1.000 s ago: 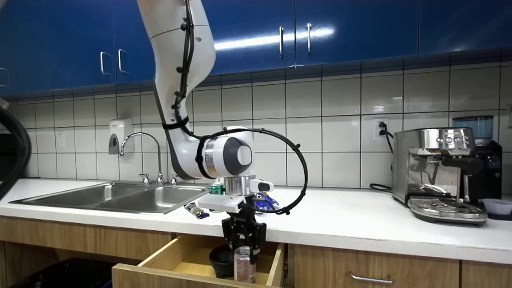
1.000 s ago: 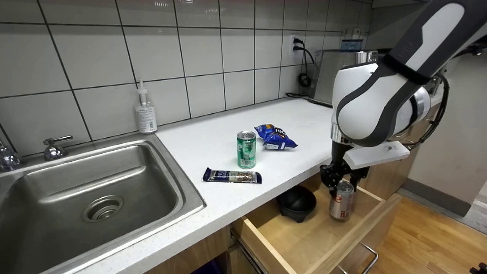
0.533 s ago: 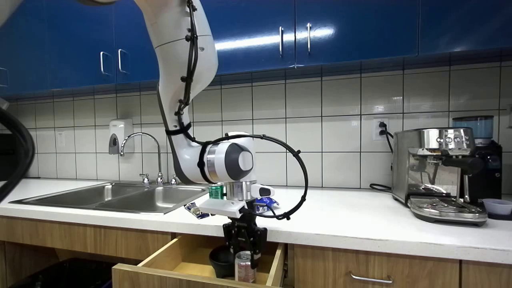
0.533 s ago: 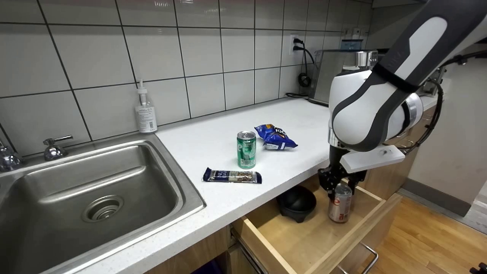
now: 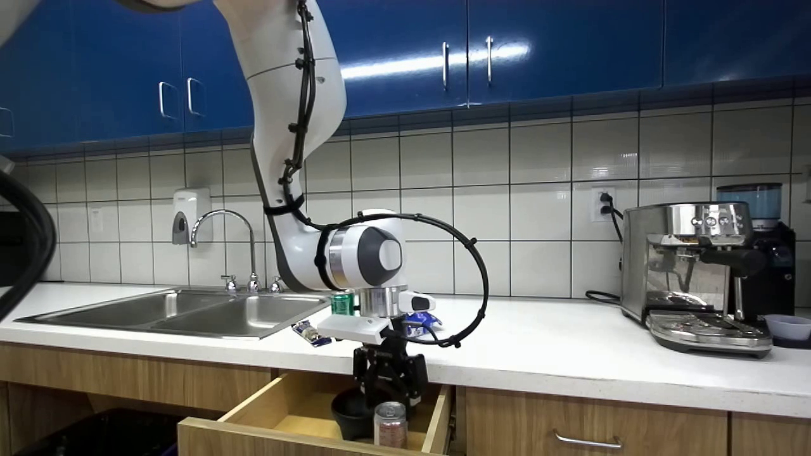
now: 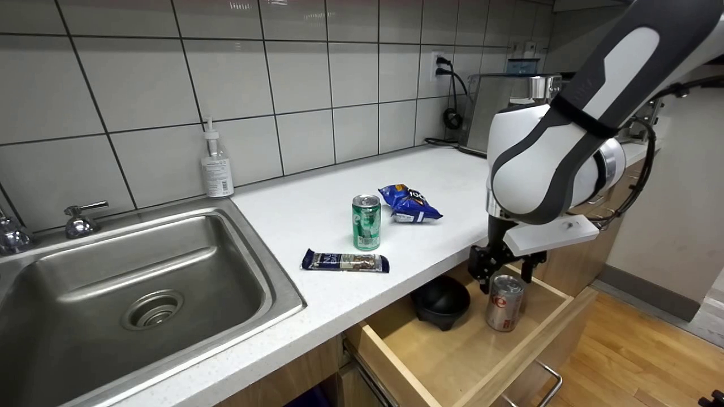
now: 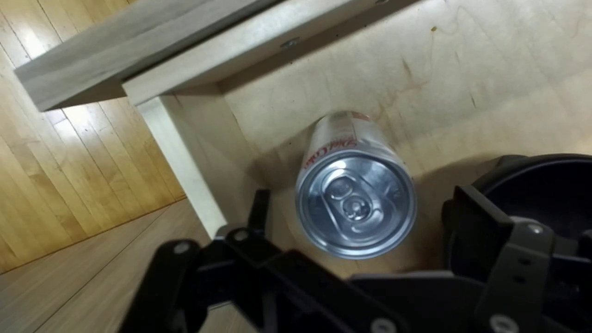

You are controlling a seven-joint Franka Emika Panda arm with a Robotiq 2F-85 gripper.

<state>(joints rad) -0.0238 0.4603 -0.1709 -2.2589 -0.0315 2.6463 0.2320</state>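
Note:
A silver Diet Coke can [image 6: 503, 311] stands upright on the floor of the pulled-out wooden drawer [image 6: 452, 362]. My gripper [image 6: 506, 282] is open just above it, one black finger to each side of the can's top. In the wrist view the can's lid [image 7: 356, 231] shows between the spread fingertips, with a gap on both sides. Beside the can in the drawer sits a black bowl [image 6: 441, 305], partly behind the right finger [image 7: 476, 231] in the wrist view. An exterior view shows the same can [image 5: 391, 430] in front of the bowl [image 5: 350, 418].
On the white counter [image 6: 317, 203] are a green can [image 6: 366, 223], a blue snack bag [image 6: 410, 203] and a wrapped bar [image 6: 345, 262]. A steel sink [image 6: 237, 254] lies beside them. The counter edge overhangs the drawer's back. An espresso machine [image 5: 697, 278] stands farther along.
My gripper came down a little with the can between its fingers. The fingers have since spread apart and let go, and the can now stands on the drawer floor.

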